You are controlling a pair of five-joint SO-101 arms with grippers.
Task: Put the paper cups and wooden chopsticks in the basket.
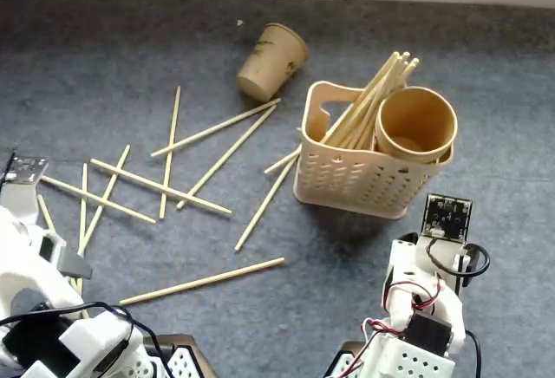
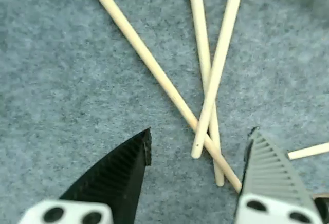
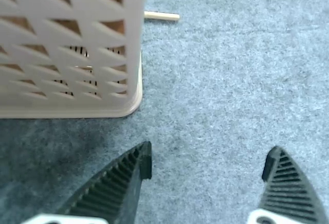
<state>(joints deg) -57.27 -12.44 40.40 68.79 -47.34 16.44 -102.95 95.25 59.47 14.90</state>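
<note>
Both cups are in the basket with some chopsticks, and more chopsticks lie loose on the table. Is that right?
Not quite. Only one cup is in the basket; the other cup is on the table beyond it, as the high view shows. The rest holds: chopsticks stand in the basket and more chopsticks lie loose on the table.

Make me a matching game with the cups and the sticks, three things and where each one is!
Things:
1 far paper cup
2 near paper cup
3 crossed chopsticks

Places:
a upright in the basket
b below the left gripper, between its open fingers
c on its side on the carpet

Pairs: 1-c, 2-a, 3-b.
</note>
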